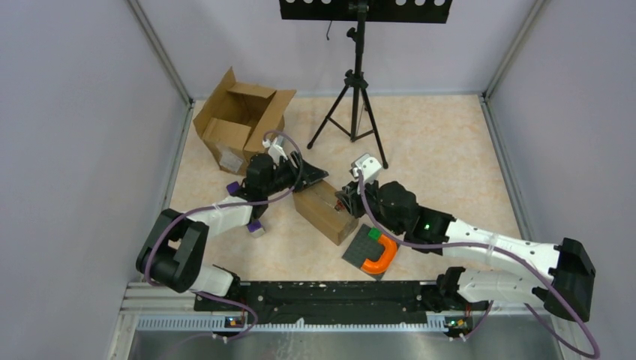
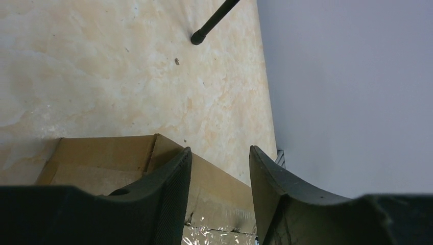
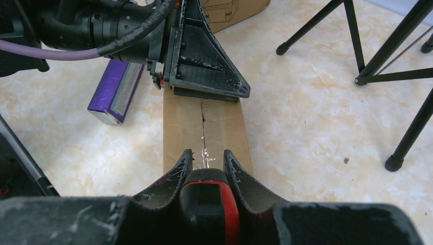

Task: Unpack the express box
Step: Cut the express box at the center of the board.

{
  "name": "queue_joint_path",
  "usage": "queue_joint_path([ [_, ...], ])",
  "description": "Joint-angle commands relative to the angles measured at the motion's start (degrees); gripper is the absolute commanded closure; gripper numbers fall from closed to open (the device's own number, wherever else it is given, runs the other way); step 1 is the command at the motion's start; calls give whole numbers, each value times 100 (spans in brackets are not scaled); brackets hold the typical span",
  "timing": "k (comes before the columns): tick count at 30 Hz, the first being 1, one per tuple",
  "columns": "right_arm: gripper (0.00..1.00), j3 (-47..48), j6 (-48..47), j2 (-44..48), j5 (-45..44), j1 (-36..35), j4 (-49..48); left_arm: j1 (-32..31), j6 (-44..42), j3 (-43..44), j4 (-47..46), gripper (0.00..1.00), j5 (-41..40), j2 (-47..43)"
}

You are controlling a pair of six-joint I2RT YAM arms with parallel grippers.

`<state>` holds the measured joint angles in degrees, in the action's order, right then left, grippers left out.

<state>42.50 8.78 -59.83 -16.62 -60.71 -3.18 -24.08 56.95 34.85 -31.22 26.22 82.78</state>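
- Top view: I am looking at the small sealed express box [image 1: 328, 217] lying mid-table, between both arms. The left gripper [image 1: 309, 178] is resting on its far-left end, and the right gripper [image 1: 346, 196] is meeting its right side. An open carton [image 1: 238, 120] is sitting far left.
- Left wrist view: the fingers [image 2: 168, 194] are standing apart, holding nothing, with the box's top just below them.
- Right wrist view: the claw is clamped on a red cutter [image 3: 209, 199], which is pointing along the taped seam [image 3: 203, 115]. I am judging that slitting is the step in hand. I should be drawing the cutter straight and shallow along the seam while the left claw is pinning the box.
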Motion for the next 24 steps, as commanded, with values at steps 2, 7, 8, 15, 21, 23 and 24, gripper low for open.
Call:
queue_joint_path([
  [2,100,-22,127,-219,-261,-333,946,183,-377,-330,2046,49,-1311,429],
  [7,100,135,31,205,-446,-345,1149,186,-342,-255,2309,49,-1611,397],
  [8,100,184,-14,278,-439,-339,1215,189,-347,-219,2369,49,-1659,407],
  [15,100,3,20,651,-431,-341,1421,189,-450,-130,2398,49,-1704,551],
  [21,100,-193,231,712,-652,-345,1228,189,-842,336,2632,48,-1446,344],
  [23,100,-299,288,695,-747,-337,911,183,-1121,867,3022,46,-1435,201],
  [24,100,-337,301,675,-780,-340,729,184,-1275,1170,3262,45,-1423,144],
])
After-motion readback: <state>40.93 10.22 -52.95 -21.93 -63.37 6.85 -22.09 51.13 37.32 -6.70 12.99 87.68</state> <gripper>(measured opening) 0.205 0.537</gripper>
